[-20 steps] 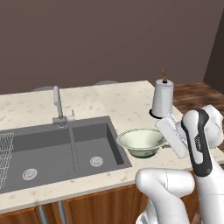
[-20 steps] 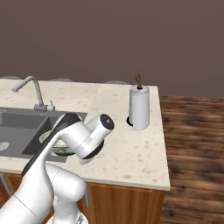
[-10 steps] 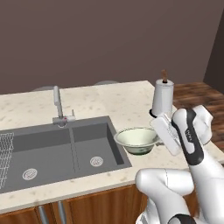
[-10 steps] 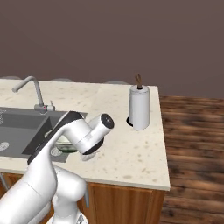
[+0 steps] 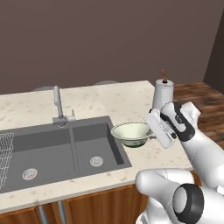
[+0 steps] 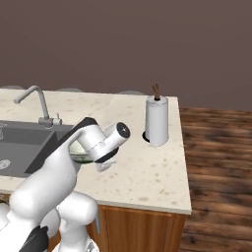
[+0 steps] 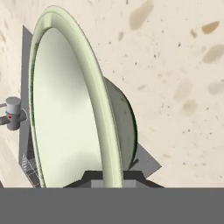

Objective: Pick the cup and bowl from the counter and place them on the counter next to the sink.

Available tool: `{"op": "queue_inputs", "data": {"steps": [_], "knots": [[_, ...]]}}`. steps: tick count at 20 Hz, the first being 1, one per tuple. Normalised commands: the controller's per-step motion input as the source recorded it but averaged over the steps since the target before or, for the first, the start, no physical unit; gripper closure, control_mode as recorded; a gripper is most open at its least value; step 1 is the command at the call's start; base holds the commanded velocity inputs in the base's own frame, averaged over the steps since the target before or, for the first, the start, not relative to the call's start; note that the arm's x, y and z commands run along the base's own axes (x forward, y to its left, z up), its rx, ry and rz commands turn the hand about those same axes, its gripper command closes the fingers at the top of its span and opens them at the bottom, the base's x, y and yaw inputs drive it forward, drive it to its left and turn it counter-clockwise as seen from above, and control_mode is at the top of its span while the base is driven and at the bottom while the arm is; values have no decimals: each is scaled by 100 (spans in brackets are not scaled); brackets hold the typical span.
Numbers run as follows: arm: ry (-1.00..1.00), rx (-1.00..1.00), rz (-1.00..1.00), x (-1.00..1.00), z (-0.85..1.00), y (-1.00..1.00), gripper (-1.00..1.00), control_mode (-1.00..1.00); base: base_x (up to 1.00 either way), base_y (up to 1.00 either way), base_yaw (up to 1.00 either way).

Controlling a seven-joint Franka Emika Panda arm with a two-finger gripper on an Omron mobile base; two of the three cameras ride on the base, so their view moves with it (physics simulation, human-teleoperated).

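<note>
My gripper (image 5: 151,137) is shut on the right rim of the pale cream-green bowl (image 5: 131,133). The bowl sits upright, low over the beige counter (image 5: 114,99) just right of the dark grey sink (image 5: 65,146). Whether the bowl rests on the stone I cannot tell. In the hand view the bowl's thin rim (image 7: 94,83) runs down between my fingertips, with the gripper (image 7: 113,177) clamped on it. From the right base view my own arm covers most of the bowl (image 6: 80,149). The cup is out of view.
A paper towel roll on a holder (image 5: 163,95) stands on the counter behind my hand, also in the right base view (image 6: 156,121). The faucet (image 5: 57,104) rises behind the sink and a wire rack (image 5: 4,153) lies at its left end. The counter ends at the right over the wooden floor (image 6: 216,162).
The gripper has carried the bowl a little to the left and farther back, closer to the sink's right edge. The jaws stayed shut on the rim.
</note>
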Motion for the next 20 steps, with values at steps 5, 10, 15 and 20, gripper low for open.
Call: {"op": "queue_inputs", "data": {"steps": [5,10,15,20], "knots": [[-3,0,0,-1,-2,-27,100,-100,0,0,0],[-13,0,0,-27,0,-19,100,-100,0,0,0],[-17,0,0,-22,-3,-2,100,-100,0,0,0],[-8,-2,0,-10,-3,0,100,-100,0,0,0]]}}
